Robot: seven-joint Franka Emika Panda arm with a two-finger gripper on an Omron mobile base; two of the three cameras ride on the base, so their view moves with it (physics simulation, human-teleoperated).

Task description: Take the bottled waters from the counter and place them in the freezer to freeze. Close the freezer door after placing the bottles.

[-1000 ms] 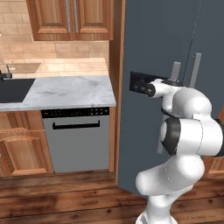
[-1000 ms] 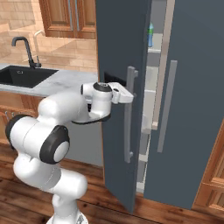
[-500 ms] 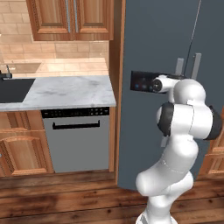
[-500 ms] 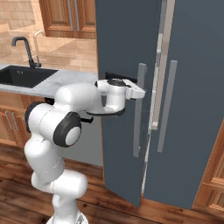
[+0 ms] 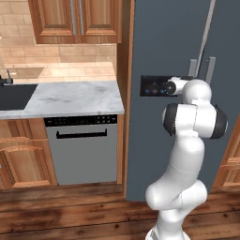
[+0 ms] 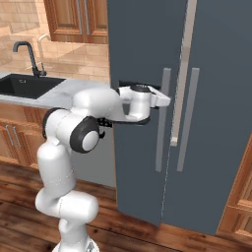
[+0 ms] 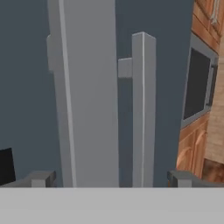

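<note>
Freezer door point(image 6: 142, 64) looks all but shut: in the right base view only a thin seam shows where its edge meets the neighbouring panel, no inner shelves visible. Freezer point(image 5: 168, 56) fills the right of the left base view, just beside the counter point(image 5: 70, 96). No bottles on the stretch of counter in frame or anywhere else visible, so my read is they're inside, though that can't be confirmed with the interior hidden. Gripper point(image 7: 111, 178) sits at the long bar handle point(image 6: 162, 118), jaws spread fully, the handle bar standing between the two fingertips point(image 7: 41, 178) with nothing gripped. Judgement: task is near its end; what's left is at most a last push to seat the door, then backing the arm off. Dishwasher point(image 5: 84, 147) under the counter is untouched, sink point(image 6: 29, 86) to the far left.
</note>
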